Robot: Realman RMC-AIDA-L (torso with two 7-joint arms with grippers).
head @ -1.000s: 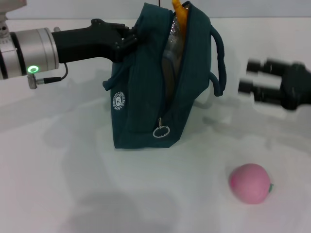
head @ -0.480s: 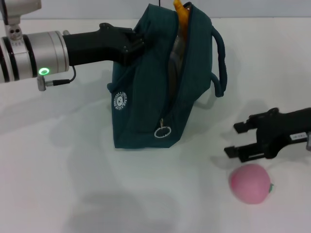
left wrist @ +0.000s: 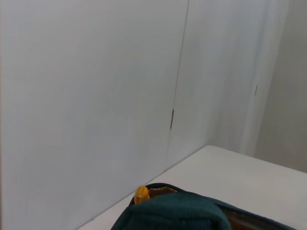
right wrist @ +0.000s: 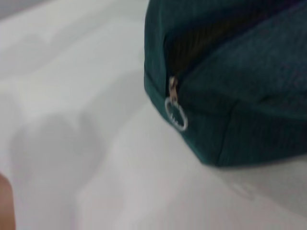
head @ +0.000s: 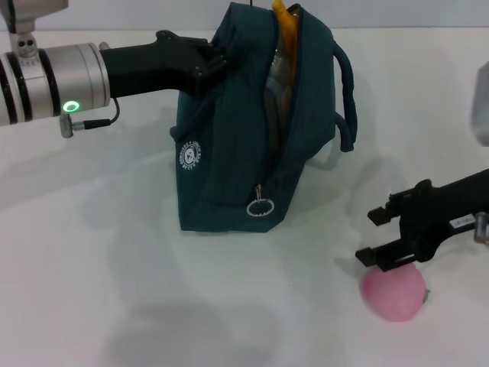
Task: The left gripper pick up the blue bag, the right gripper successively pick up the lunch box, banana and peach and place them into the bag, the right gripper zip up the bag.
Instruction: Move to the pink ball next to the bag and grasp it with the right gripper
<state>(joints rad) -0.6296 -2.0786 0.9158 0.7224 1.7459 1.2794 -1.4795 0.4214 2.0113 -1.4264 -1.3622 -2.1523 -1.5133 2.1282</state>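
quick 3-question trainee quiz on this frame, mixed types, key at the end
1. True or false: the peach is already inside the blue bag.
2. Which gripper holds the bag: A) left gripper B) right gripper?
3. Fill in: the yellow-orange fruit poking out of the bag's top is the ___.

Key: 1 false, it lies on the table under the open right gripper; 2 A; 3 banana.

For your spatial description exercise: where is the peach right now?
In the head view, the peach lies on the table on the robot's right, nearer than the blue bag, just under the open fingers of the right gripper.
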